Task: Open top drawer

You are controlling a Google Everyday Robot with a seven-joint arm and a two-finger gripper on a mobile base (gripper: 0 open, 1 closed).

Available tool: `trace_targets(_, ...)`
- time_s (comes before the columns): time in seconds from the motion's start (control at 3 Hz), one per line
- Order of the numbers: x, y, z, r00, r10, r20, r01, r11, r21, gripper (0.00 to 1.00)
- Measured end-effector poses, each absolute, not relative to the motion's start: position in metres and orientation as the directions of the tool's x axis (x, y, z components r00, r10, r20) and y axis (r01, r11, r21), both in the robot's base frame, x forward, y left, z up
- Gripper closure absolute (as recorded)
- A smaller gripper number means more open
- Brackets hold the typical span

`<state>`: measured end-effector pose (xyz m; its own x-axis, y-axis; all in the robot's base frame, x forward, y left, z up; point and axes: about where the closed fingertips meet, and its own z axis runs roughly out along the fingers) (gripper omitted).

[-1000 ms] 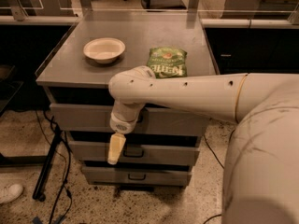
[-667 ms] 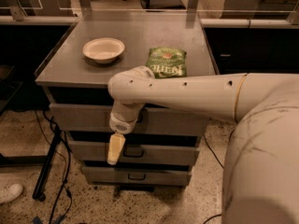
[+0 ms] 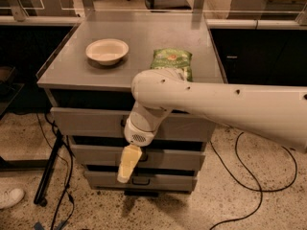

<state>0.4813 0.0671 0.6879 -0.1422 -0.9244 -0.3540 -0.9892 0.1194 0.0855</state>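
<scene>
Camera view, looking down at a grey desk point(image 3: 144, 32) with three drawers stacked under it. Top drawer point(image 3: 86, 123): wide grey front just below the desk's front edge, at 9 o'clock from frame centre. Its black bar handle point(image 3: 123, 122) is mostly hidden behind the arm's wrist. Front looks shut, with a dark gap above it.

White arm point(image 3: 225, 104) comes in from 3 o'clock and crosses the top drawer's right half. It bends down at the wrist. End effector point(image 3: 128, 164), yellowish, hangs pointing down at 7 o'clock from centre. It sits in front of the middle drawer point(image 3: 96, 155), below the top drawer's handle, tip reaching toward the bottom drawer point(image 3: 168, 181). Contact with any drawer front: cannot tell. Spread or pressed together: cannot tell, only one pale shape shows.

On the desk: white bowl point(image 3: 107, 51) at 11 o'clock, green snack bag point(image 3: 171, 61) at 1 o'clock, well apart. Arm's elbow overlaps the bag's near edge.

Speckled floor, black cables point(image 3: 249, 176) at 4 o'clock, white shoe point(image 3: 10, 198) at 8 o'clock.
</scene>
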Motion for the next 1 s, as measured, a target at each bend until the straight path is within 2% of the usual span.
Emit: trace_targets(1.0, 0.517, 0.084, 0.666, -0.141, -0.937, -0.318, -0.99, 0.126, 0.07, 0.0)
